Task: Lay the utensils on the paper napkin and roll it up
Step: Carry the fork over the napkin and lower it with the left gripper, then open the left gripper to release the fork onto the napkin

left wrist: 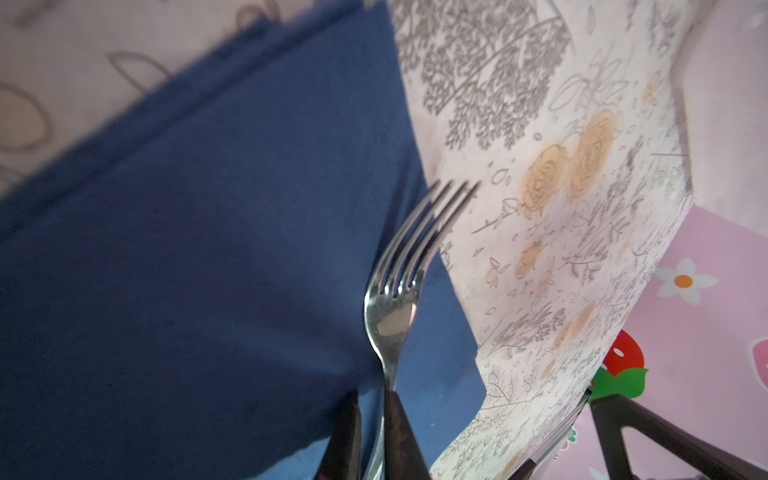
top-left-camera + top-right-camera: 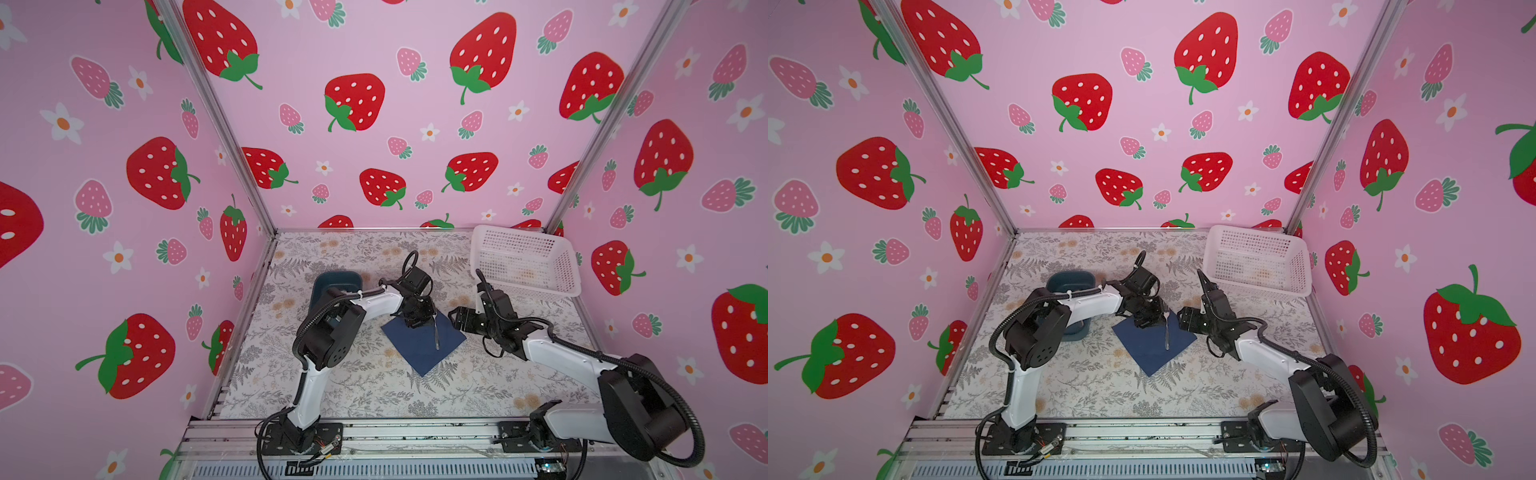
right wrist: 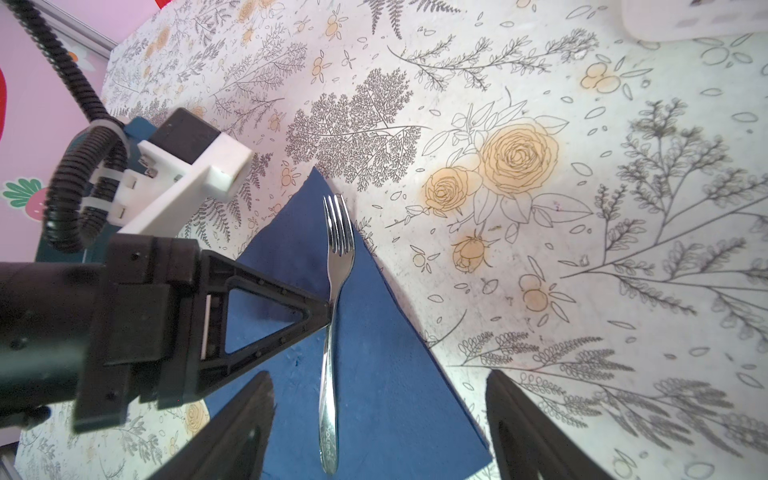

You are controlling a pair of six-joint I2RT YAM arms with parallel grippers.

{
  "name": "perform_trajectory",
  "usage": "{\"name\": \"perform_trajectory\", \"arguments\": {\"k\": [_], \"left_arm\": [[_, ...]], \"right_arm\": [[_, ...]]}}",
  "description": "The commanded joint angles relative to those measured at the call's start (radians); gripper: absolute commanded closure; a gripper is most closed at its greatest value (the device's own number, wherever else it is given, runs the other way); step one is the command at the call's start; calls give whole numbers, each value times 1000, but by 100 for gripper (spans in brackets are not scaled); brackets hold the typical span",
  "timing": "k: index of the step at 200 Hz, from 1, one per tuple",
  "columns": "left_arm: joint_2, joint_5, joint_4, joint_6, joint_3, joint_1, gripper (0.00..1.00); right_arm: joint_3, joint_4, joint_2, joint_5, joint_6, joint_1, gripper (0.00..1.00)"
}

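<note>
Left gripper [image 1: 372, 395] shows only two black fingertips, cut off by the frame, set narrowly astride the steel fork's [image 3: 328, 395] neck; I cannot tell whether they pinch it. Right gripper [image 3: 380, 376] hangs wide, holding nothing. That glossy fork lies on the matte navy paper napkin [image 2: 415, 351]. Farther back, my left arm [image 2: 332, 328] hides most of the teal tub [image 2: 336, 279]; beyond stands a white lattice basket [image 2: 523, 257].

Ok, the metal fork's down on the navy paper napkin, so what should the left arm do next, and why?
Probably open wider and lift straight up. The shiny metal fork lies flat on the dark navy square paper napkin, and the left gripper has its fingers flanking the neck with a sliver of gap, so it looks placed.
</note>
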Motion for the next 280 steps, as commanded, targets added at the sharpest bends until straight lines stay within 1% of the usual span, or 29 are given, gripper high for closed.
{"name": "perform_trajectory", "arguments": {"k": [1,16,31,48,72,86,115,118,126,135,152,166,191,208,228,239,280], "left_arm": [[-27,-15,-33,16,21,-5,85],[-41,-19,-17,35,24,-10,82],[-53,-37,-23,56,33,-16,77],[-52,-83,-85,94,72,-25,69],[-30,-153,-188,145,142,-48,64],[-6,-185,-243,164,189,-62,64],[43,-248,-358,206,278,-87,63],[44,-282,-367,210,285,-90,64],[49,-312,-389,217,299,-96,64],[53,-328,-403,220,308,-100,63],[64,-328,-409,220,319,-98,63],[76,-315,-407,217,327,-100,64],[91,-299,-400,218,343,-104,64],[105,-298,-407,218,357,-107,64],[118,-299,-420,219,365,-108,64],[119,-310,-428,225,365,-107,66],[141,-319,-454,243,392,-110,72]], "right_arm": [[8,18,9,-13,-7,-4,19],[8,31,15,-35,-9,-4,21],[10,31,18,-30,0,-4,23],[3,20,5,14,26,-4,24],[-28,26,-41,73,51,-4,23],[-50,24,-68,108,60,-7,22],[-73,18,-117,140,73,-21,22],[-73,11,-122,148,75,-22,22],[-74,-11,-146,183,87,-22,22],[-99,-9,-187,216,102,-23,22],[-150,35,-258,237,113,-25,21],[-186,70,-301,233,111,-28,21],[-205,71,-311,196,117,-33,21],[-216,85,-291,148,118,-33,20],[-224,132,-256,61,100,-35,19],[-223,155,-235,24,96,-35,19],[-201,152,-166,-7,99,-35,18]]}}
